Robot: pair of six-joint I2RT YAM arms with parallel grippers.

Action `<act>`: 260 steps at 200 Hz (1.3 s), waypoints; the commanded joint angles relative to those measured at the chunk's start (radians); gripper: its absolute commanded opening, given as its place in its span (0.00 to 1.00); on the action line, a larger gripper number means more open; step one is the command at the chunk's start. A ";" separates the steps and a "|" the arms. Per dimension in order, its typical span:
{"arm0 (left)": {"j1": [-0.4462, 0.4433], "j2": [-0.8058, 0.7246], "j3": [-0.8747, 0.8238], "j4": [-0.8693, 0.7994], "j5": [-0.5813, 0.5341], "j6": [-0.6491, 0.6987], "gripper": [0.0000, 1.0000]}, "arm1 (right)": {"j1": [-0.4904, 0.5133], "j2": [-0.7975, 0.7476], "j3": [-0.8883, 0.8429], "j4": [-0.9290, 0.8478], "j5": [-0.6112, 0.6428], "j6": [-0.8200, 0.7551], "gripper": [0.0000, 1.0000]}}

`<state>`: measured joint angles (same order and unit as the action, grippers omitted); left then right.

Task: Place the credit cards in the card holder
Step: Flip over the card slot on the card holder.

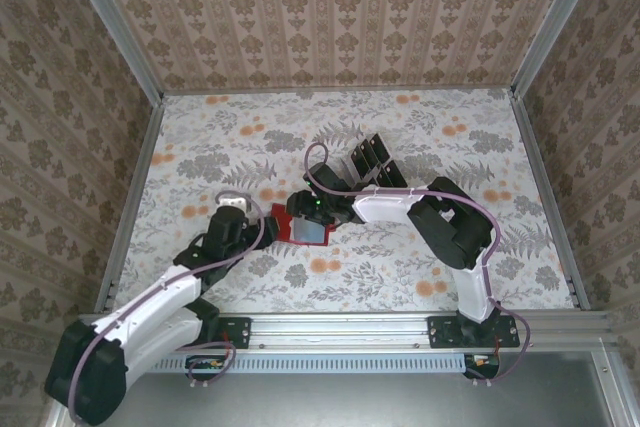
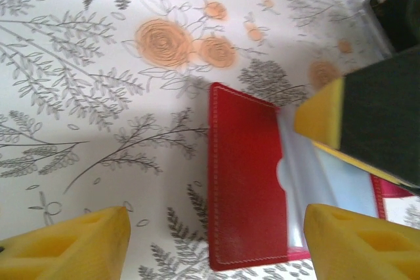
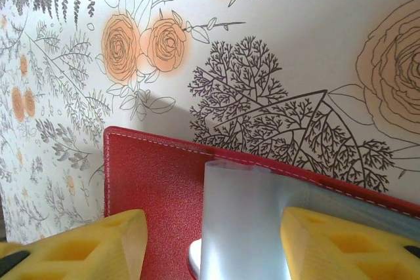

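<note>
Flower-printed table [image 1: 425, 276], patterned walls [image 1: 340, 17] on three sides. At centre, red wallet [image 1: 284, 218] lying open, clear pocket up. Left gripper [image 1: 262, 219] at its 9 o'clock, jaws wide, nothing held. Right gripper [image 1: 305, 209] reaching in from 3 o'clock, fingers apart astride a pale flap [image 3: 243, 221]; any hold on it unclear. Black cards [image 1: 370, 155] on edge at wallet's 1 o'clock, number unclear. Wallet's upper part partly hidden under right gripper.

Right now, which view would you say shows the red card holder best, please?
Left wrist view: the card holder shows most of a red panel and pocket. Right wrist crops it close; top view has it small, partly covered.
</note>
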<state>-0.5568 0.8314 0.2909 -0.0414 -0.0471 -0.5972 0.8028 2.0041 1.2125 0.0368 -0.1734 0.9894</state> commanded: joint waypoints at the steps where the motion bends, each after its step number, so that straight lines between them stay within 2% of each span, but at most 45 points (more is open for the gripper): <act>1: -0.027 -0.052 -0.025 0.031 0.025 0.028 0.71 | 0.001 0.021 -0.031 -0.004 -0.020 0.033 0.58; 35: -0.077 -0.044 -0.032 0.063 0.021 0.041 0.70 | 0.001 0.020 -0.042 0.005 -0.020 0.046 0.58; 105: -0.186 0.122 0.047 0.123 -0.060 0.097 0.70 | -0.002 0.021 -0.051 0.021 -0.027 0.058 0.58; 186: -0.220 0.289 0.104 0.205 -0.086 0.133 0.70 | -0.009 0.026 -0.059 0.047 -0.047 0.070 0.58; 260: -0.240 0.392 0.092 0.226 -0.179 0.133 0.71 | -0.016 0.028 -0.071 0.078 -0.074 0.082 0.58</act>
<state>-0.7910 1.1973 0.3672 0.1577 -0.1738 -0.4801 0.7883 2.0041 1.1736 0.1303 -0.2195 1.0538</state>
